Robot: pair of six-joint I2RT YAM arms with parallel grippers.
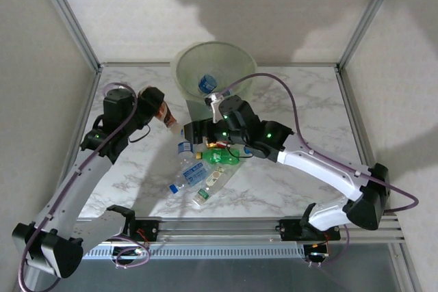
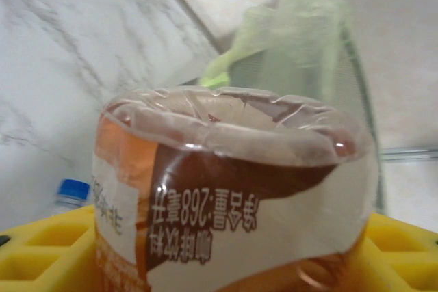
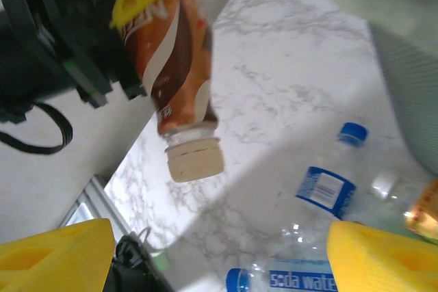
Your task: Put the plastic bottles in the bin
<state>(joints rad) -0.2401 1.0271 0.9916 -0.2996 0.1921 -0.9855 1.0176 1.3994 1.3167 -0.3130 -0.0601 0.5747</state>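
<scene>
Starting with the top view: left pincer is clamped on a brown-label bottle, held above the surface just left of the bin. One blue-label bottle lies inside the bin. Right pincer sits over the loose bottles, a cluster of clear and green ones in front of the bin. Left wrist: bottle base toward the lens, wedged between the yellow fingers, bin upright beyond it, a blue cap low left. Right wrist: right pincer is spread wide, nothing between its fingers. The brown-label bottle hangs cap-down, clear of the surface. Two blue-capped bottles lie below, near the bin wall.
</scene>
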